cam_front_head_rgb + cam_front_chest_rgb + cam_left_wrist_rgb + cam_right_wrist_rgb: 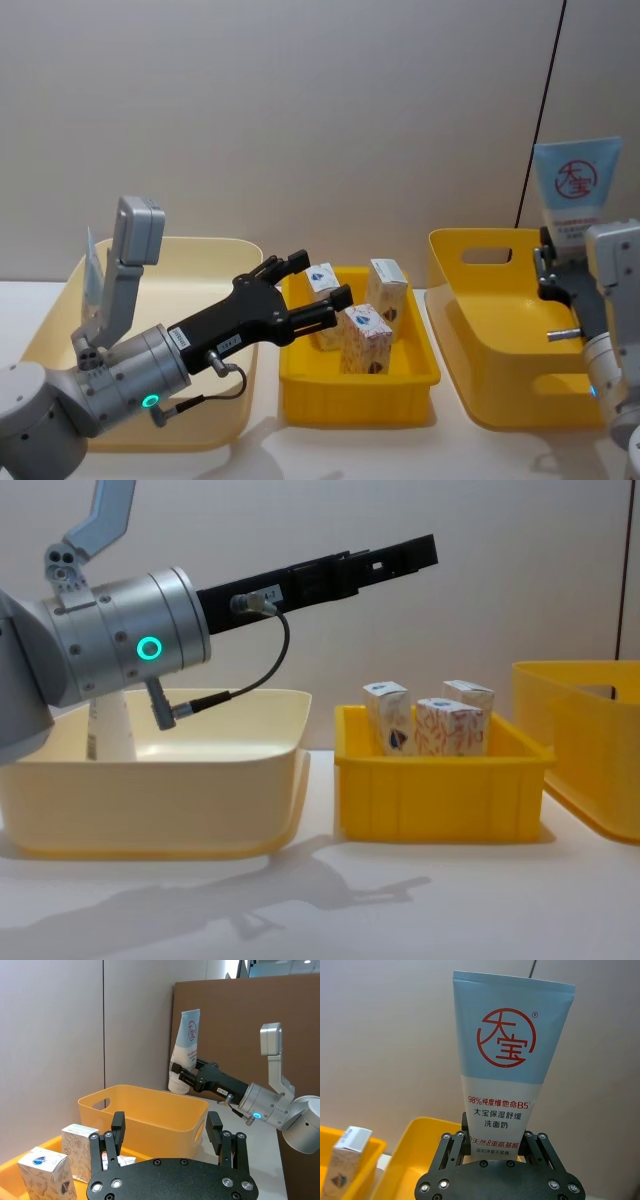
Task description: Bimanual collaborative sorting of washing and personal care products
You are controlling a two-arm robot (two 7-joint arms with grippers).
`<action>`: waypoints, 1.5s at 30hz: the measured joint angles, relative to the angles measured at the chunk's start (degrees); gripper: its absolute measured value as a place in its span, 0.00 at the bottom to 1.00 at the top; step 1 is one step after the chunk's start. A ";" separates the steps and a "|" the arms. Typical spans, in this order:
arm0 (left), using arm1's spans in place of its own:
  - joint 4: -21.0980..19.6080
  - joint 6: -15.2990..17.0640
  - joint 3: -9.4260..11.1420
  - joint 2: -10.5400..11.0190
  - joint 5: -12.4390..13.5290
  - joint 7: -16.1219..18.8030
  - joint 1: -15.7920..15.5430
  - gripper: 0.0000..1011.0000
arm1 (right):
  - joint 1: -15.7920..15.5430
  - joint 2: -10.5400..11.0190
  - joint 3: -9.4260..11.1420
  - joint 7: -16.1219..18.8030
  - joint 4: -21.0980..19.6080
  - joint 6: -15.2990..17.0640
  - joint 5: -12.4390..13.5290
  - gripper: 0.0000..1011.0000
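Three small white printed cartons [365,340] stand in the shallow yellow plastic tray [300,385]; my left pincer [320,279] hovers spread above them, I judge to pick one. Right of that tray, my right pincer [495,1135] pinches the tall light-blue squeeze tube [577,195] upright above the deep yellow bin [470,245], likely for dropping.

Head cam looks down from high; chest cam looks low, side-on. Both see middle bin [360,400] & cartons [365,340]. Wrist cams: close-up.

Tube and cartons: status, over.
Right gripper shut on tube, upright above large yellow bin. Left gripper open, over cartons in small yellow bin. Nothing in the way.
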 joint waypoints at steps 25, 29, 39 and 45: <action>0.00 0.00 0.00 0.00 0.00 0.00 0.00 0.99 | -0.63 -1.75 2.26 3.39 0.78 10.47 2.30 0.46; 0.01 0.00 0.00 0.00 0.00 0.00 0.00 0.99 | -0.64 -1.97 2.33 3.67 0.96 11.00 2.46 0.52; 0.00 0.00 0.00 0.00 0.00 0.00 0.00 0.99 | -0.69 -2.30 2.43 4.13 1.25 11.90 2.75 0.84; 0.00 0.00 0.00 0.00 0.00 0.00 0.00 0.99 | -0.70 -2.40 2.48 4.27 1.32 12.17 2.81 0.99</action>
